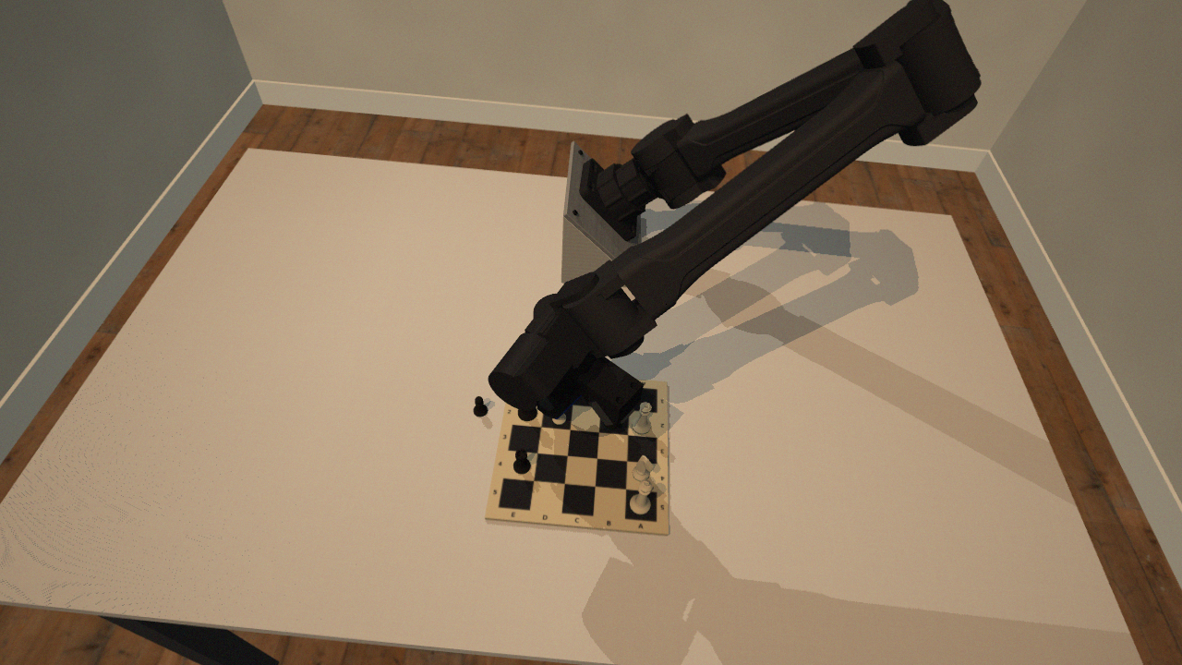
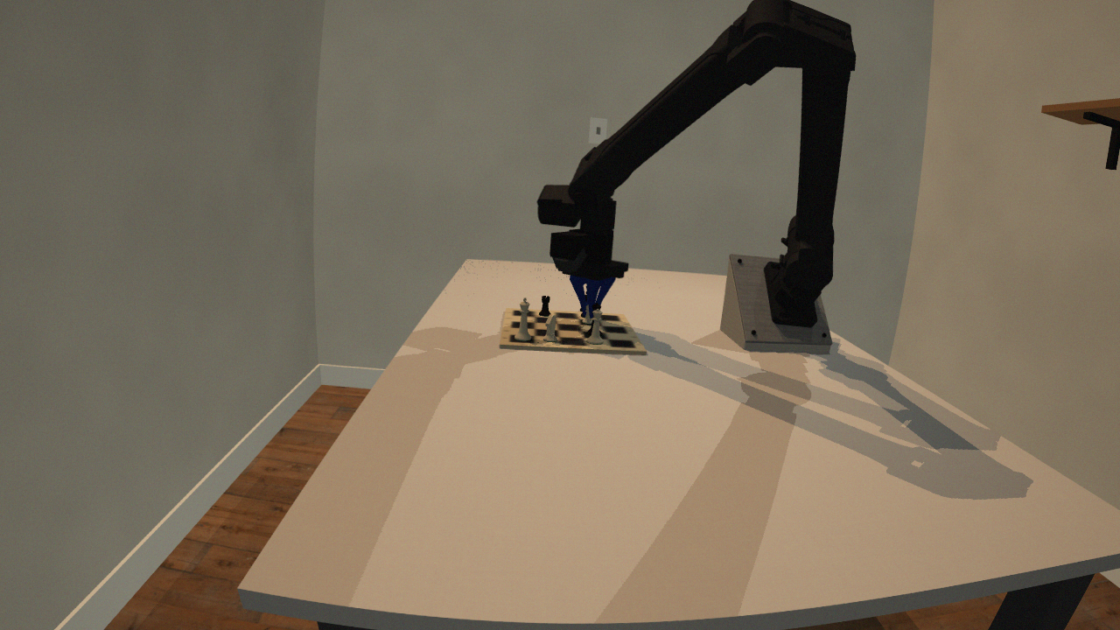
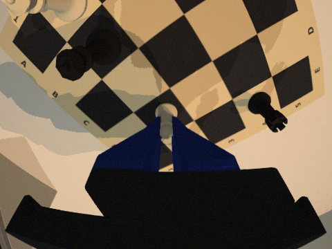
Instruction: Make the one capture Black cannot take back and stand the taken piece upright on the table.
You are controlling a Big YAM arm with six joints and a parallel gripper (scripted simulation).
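Observation:
The small chessboard (image 1: 583,463) lies in front of the arm. My gripper (image 3: 166,122), with blue fingers, is low over the board's second row from the arm and is shut on a white pawn (image 3: 165,113), whose round head shows between the fingertips. The pawn also shows in the top view (image 1: 559,417), mostly hidden under the wrist. A black pawn (image 1: 479,405) stands upright on the table just off the board's far left corner. A black piece (image 3: 74,62) stands in the B file to the left of my fingers. A black rook (image 3: 268,112) stands to their right.
A white piece (image 1: 643,419) stands on A2, and two more white pieces (image 1: 645,473) (image 1: 642,499) stand further along the A file. A black pawn (image 1: 521,462) stands on the E file. The grey arm base (image 1: 586,223) stands behind the board.

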